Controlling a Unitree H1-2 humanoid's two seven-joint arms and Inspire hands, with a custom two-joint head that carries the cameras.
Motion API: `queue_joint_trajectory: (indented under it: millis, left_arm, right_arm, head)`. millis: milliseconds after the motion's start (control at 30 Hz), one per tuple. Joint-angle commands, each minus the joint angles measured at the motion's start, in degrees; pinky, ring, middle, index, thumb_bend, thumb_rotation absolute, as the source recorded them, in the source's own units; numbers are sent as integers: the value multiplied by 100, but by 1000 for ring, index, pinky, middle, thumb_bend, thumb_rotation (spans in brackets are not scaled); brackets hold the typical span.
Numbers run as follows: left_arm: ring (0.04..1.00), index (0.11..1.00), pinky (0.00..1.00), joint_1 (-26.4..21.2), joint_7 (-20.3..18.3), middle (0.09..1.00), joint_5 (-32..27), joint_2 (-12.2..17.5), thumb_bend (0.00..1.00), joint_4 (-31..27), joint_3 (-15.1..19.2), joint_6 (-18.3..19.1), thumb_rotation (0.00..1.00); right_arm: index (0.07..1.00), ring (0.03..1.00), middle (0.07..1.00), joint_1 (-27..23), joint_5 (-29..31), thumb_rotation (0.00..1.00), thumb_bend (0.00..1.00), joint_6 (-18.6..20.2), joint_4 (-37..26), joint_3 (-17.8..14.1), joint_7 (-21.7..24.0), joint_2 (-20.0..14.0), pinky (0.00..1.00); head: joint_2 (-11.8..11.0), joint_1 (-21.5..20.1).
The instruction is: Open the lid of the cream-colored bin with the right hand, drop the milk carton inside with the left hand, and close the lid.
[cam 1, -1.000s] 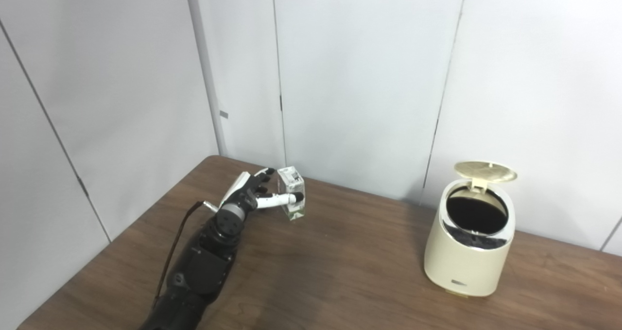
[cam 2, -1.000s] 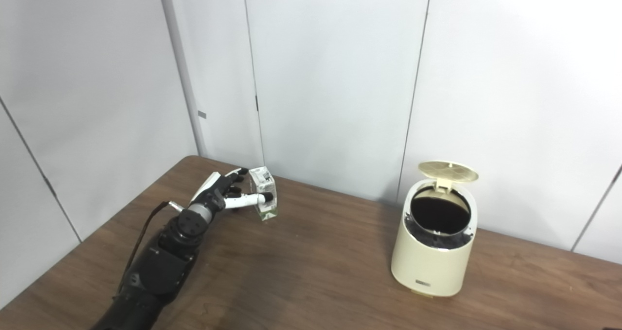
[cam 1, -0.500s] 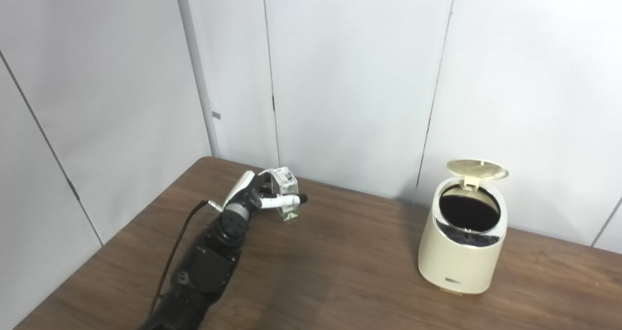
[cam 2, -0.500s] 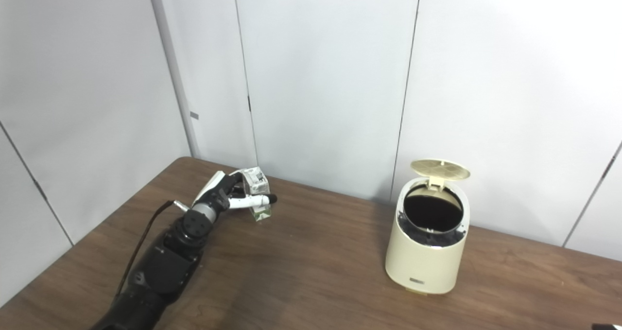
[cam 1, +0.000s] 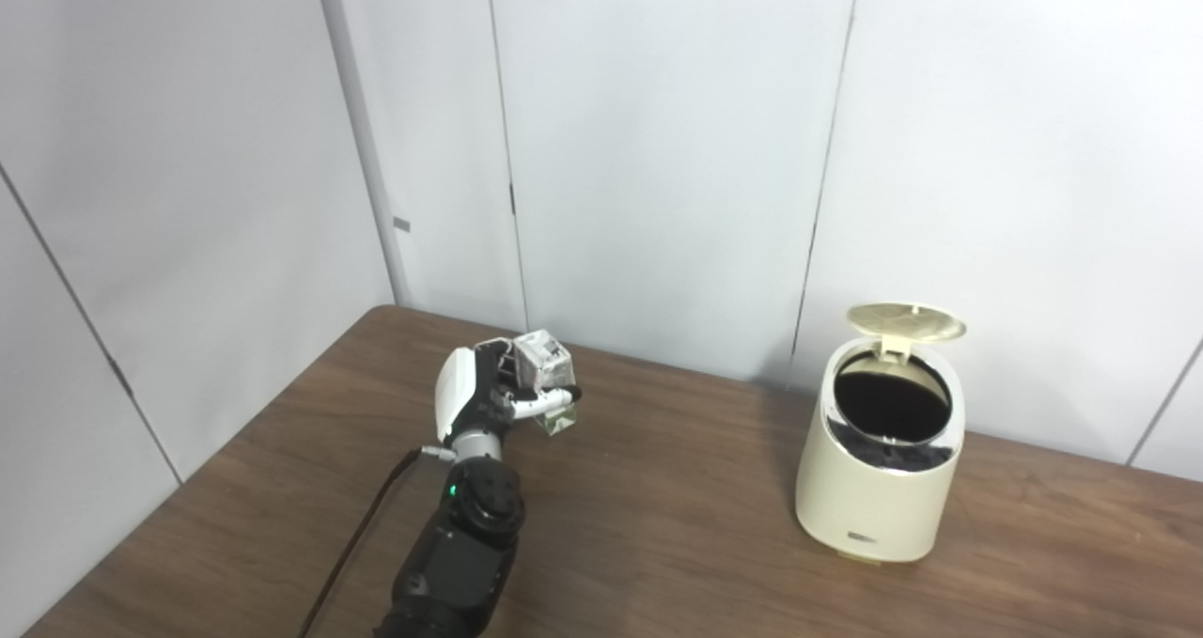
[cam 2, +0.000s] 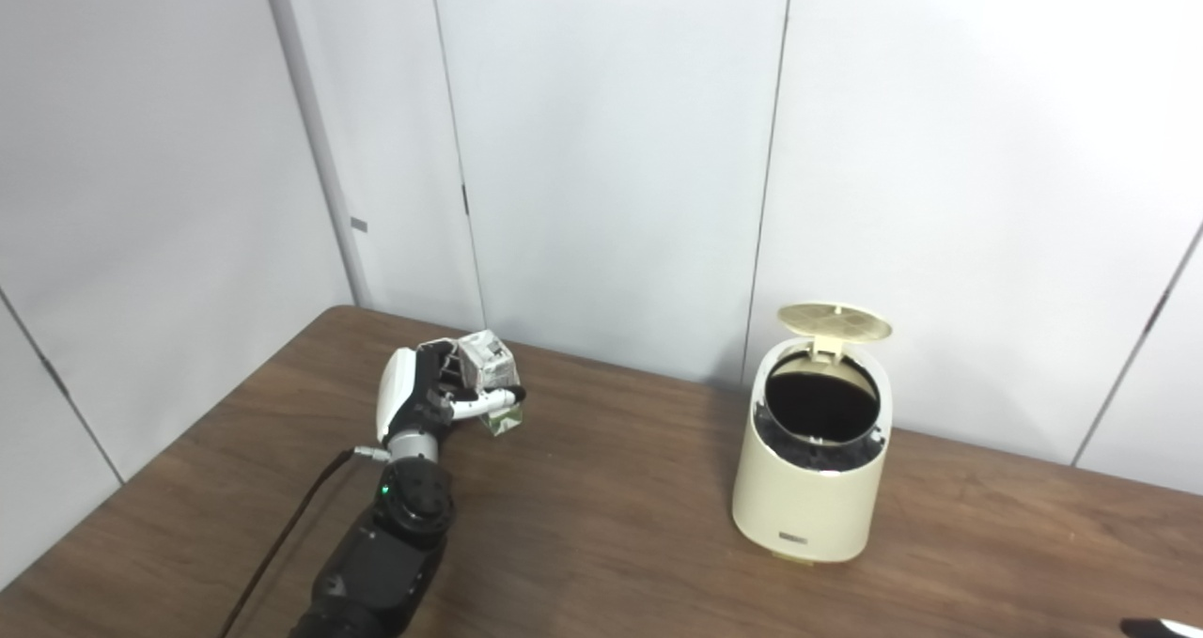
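My left hand [cam 1: 484,396] is shut on the small white milk carton [cam 1: 543,371], which it holds tilted just above the brown table [cam 1: 658,516] at the back left. In the right eye view the same carton [cam 2: 487,365] sits between the fingers and the thumb. The cream-colored bin [cam 1: 879,488] stands at the right with its round lid [cam 1: 905,320] tipped up at the back, so its dark inside shows. The hand is well left of the bin. Only a white and dark sliver [cam 2: 1163,627], perhaps my right hand, shows at the bottom right corner.
White wall panels [cam 1: 658,149] rise straight behind the table's back edge, close behind the bin and the carton. A black cable [cam 1: 362,544] runs along my left forearm. Bare wood lies between the hand and the bin.
The left hand has closed round the carton, raised it off the table and tilted it, and the wrist has turned upright. The camera has also shifted, sliding the whole scene leftward.
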Motion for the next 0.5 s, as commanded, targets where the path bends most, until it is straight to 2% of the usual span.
queue_joint_trajectory:
  millis: [0,233,400,467]
  left_arm:
    - [431,487,348,-358,260,480,67,188,520,-96,23,-364,0]
    - [377,508,294,-243,180,447,396,394,521,-89,-414,-380,0]
    - [390,508,313,-204,121,454,215,365,521,-129,-391,-533,0]
    - [393,511,319,-147,91,448,100,299,520,-357,-346,-713,0]
  right_arm:
    - [579,580,621,257,-32,685,359,-184,241,60,2,188,429]
    - [574,587,634,265,-129,731,367,-66,185,60,63,216,443]
    - [575,598,639,234,-123,726,363,-123,260,96,76,285,461]
    - [583,601,641,200,-131,712,362,-187,334,122,44,324,468]
  head:
    - [-3,9]
    - [0,3]
    - [-31,-54]
    - [-61,-111]
